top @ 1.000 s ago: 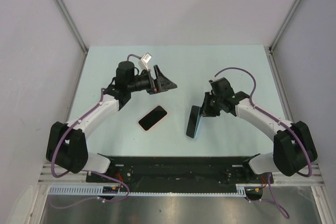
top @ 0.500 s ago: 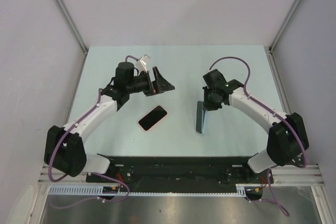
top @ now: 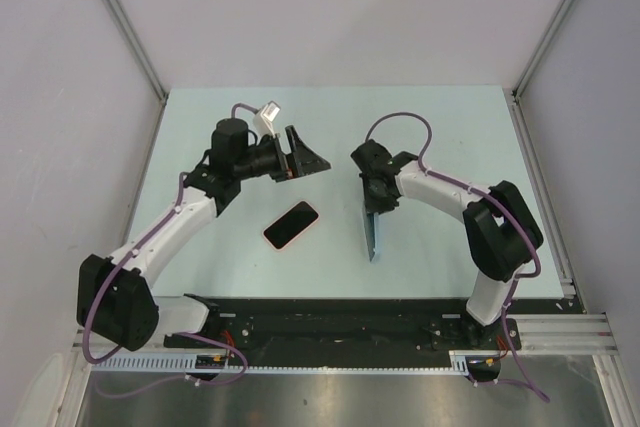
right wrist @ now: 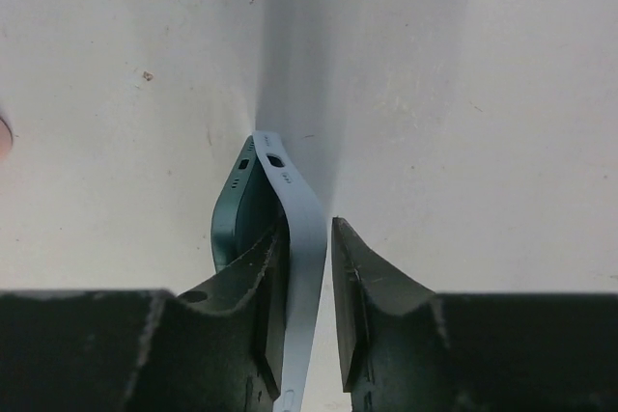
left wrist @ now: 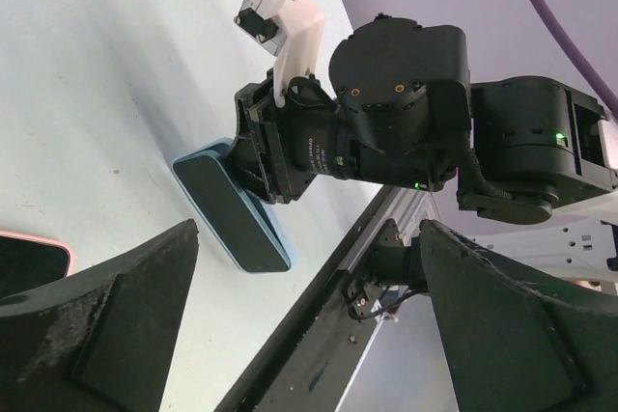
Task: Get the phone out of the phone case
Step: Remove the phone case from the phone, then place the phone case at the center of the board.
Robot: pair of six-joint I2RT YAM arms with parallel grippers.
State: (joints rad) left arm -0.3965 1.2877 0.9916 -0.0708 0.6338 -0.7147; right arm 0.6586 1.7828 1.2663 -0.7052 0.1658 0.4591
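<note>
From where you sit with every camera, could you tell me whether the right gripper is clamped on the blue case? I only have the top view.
Observer: No. The right wrist view shows the blue case inside the right gripper, resting against one finger, with a bright gap before the other.
Operator: Thank you. Which end of the case points away from the wrist?
Observer: The end with the port cutouts.
Operator: And is the left gripper carrying anything?
Observer: No; its wrist view shows the left gripper wide open and empty.
</note>
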